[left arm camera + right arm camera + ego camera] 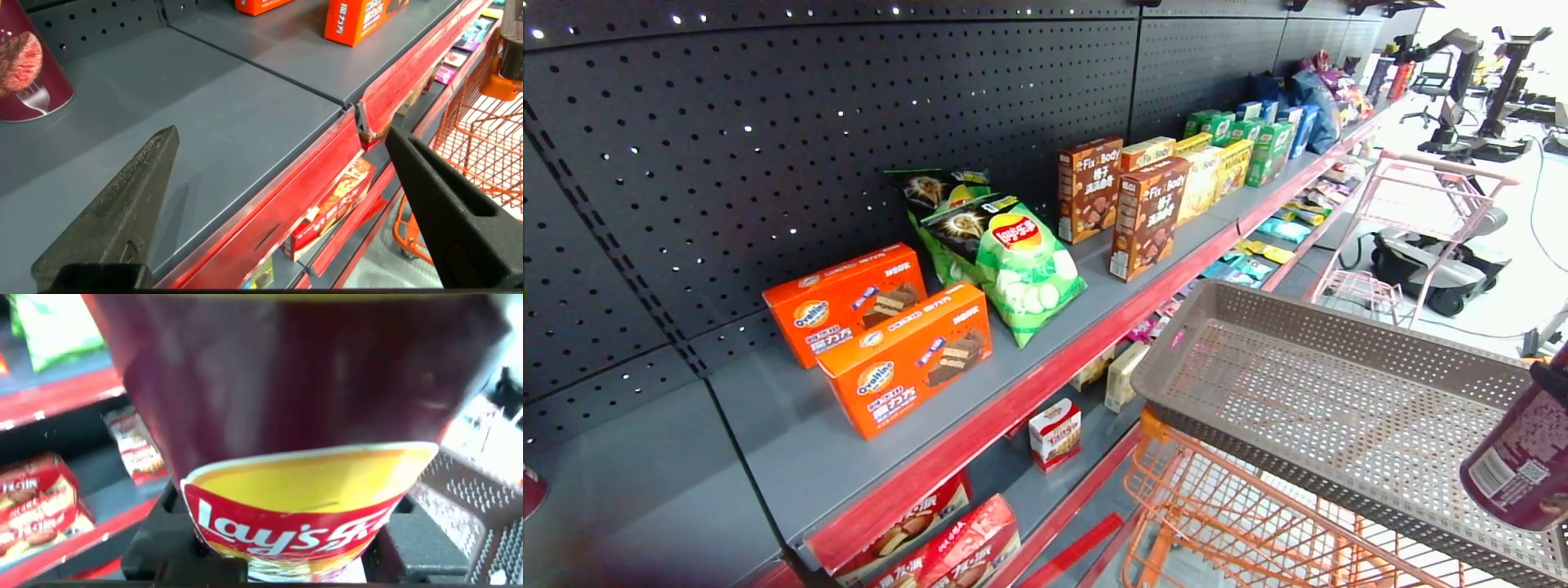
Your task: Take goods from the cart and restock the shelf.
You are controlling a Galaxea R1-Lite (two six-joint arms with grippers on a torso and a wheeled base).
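**Item 1, chip canister** (1523, 449): maroon tube with a yellow band. We find it at the near right of the scene, tilted and off any surface, over the near right corner of the grey perforated basket (1339, 482). It is well apart from the shelf.

**Item 2, right gripper** (282, 539): clenched on the chip canister, with a dark jaw pressed to each side of the tube just below the yellow band.

**Item 3, left gripper** (282, 139): jaws spread wide and released, holding nothing and touching nothing. We place it at the near left, above the bare grey shelf board (229, 106) and close to its red front edge (327, 171).

**Item 4, second canister** (29, 61): also maroon, standing upright on the shelf board toward the back panel, beside the left gripper and apart from it.

**Item 5, open room**: a broad bare stretch of shelf board lies between the second canister and the two orange boxes (907, 359) farther right.

**Item 6, further stock**: beyond the orange boxes we list a green chip bag (1021, 269), then brown boxes (1147, 216), all set back from the red front edge.

**Item 7, orange cart** (1217, 506): wire frame under the grey perforated basket, just beside the shelf front.
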